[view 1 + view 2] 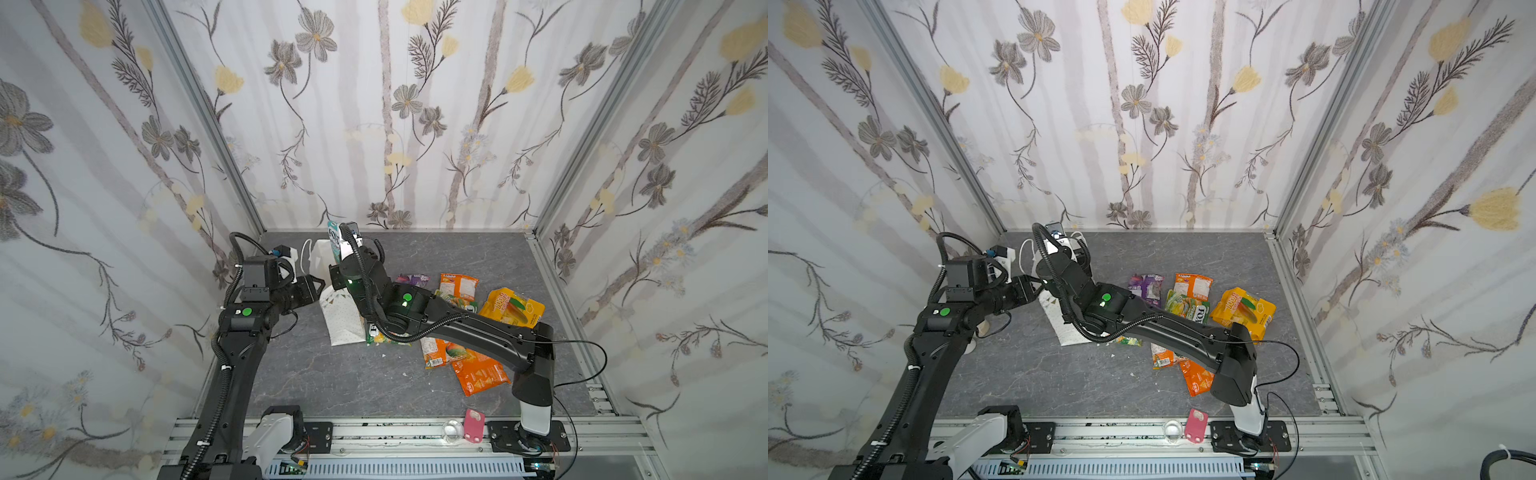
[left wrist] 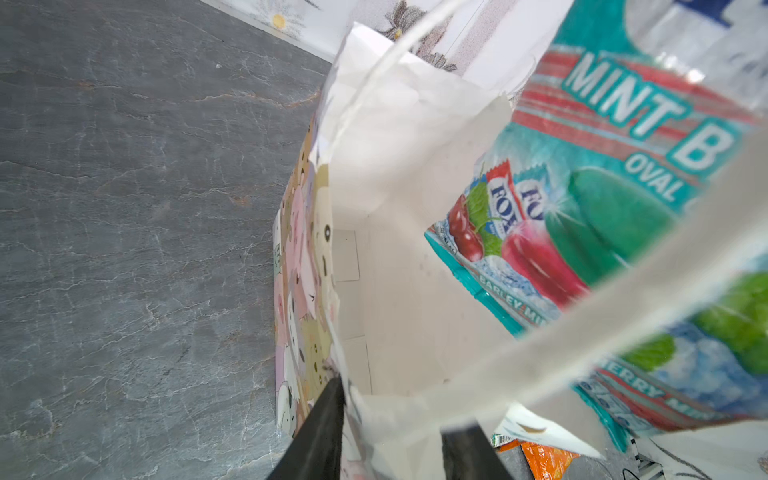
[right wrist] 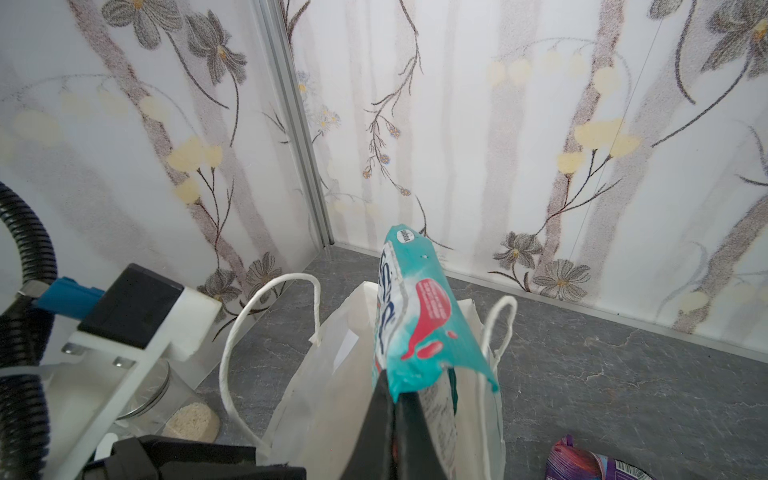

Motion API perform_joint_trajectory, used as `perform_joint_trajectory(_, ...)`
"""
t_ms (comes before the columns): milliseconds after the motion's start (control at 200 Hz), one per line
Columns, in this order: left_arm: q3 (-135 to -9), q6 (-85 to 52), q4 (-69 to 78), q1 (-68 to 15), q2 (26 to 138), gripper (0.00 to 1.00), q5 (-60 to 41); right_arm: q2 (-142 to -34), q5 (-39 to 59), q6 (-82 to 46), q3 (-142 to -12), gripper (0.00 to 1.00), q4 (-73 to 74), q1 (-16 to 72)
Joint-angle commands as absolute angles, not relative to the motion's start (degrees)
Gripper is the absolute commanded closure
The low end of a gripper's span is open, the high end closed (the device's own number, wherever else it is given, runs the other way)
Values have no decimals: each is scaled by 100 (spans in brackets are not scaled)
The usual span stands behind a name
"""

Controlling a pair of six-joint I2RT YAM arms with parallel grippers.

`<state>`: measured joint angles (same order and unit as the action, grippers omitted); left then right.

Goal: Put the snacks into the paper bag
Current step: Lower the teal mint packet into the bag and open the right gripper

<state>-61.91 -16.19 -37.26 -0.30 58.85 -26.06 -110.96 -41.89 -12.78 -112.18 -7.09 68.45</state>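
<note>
Right gripper (image 3: 395, 395) pinches teal glossy FOX'S mint packet (image 3: 419, 316), long axis upright, lower end dipping toward open mouth of tall white paper gift bag (image 2: 395, 166) directly beneath. Left gripper (image 2: 397, 409), nearer bag, is part open at bag rim.

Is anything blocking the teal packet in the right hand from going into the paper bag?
Nothing visible. The teal packet, gripped by the right hand, is at the open mouth of the paper bag, with the left hand part open at the rim. The cord handles arc to either side.
</note>
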Motion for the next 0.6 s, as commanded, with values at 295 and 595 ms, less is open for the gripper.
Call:
perform_joint_trajectory(295, -6223, -1415, -3812, -28, 5863, 62, -2338, -11285, -4140, -1436, -11268, 100, -731, 6776)
perform_joint_trajectory(595, -6144, -1362, -3790, -30, 5845, 62, -2338, -11312, -4073, -1450, -11268, 75, -750, 6776)
